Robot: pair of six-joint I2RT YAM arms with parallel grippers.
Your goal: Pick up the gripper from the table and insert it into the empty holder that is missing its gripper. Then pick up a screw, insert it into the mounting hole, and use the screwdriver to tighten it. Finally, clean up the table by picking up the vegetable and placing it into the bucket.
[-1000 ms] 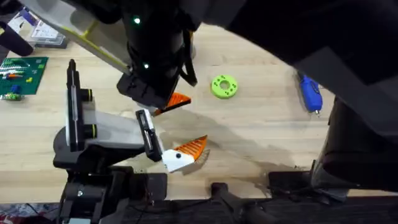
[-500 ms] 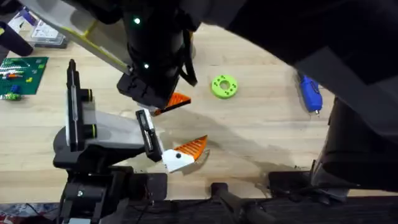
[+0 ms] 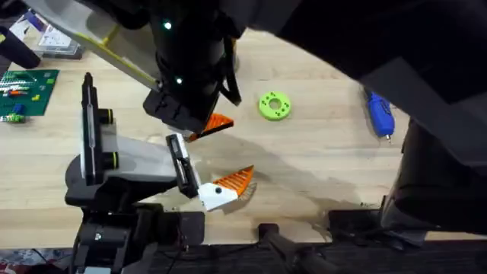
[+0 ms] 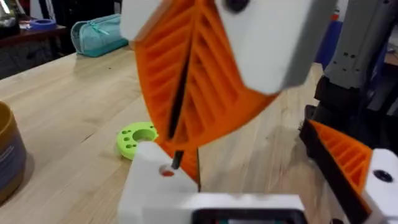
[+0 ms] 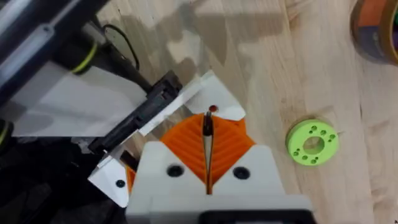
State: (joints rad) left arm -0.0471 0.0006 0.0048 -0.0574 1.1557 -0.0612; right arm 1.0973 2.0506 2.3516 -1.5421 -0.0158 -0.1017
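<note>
My right gripper [image 3: 209, 125] reaches across the middle, its orange ribbed pads shut on a thin black screw [image 5: 208, 123]. The screw's tip [image 4: 177, 159] hangs right beside the red-ringed mounting hole [image 4: 166, 171] in the white holder [image 5: 214, 93]. That holder sits on the left gripper [image 3: 221, 156], which lies low and open, its other white finger with an orange pad [image 3: 232, 183] standing well apart. The blue screwdriver [image 3: 379, 114] lies on the table at the far right. The loose gripper piece cannot be told apart here. The vegetable is out of view.
A green round disc [image 3: 274, 106] lies on the table behind the grippers. A green board [image 3: 27, 91] and a clear box [image 3: 53, 38] sit at the far left. A round tan container [image 4: 6, 155] and a teal pouch [image 4: 99, 34] stand farther off.
</note>
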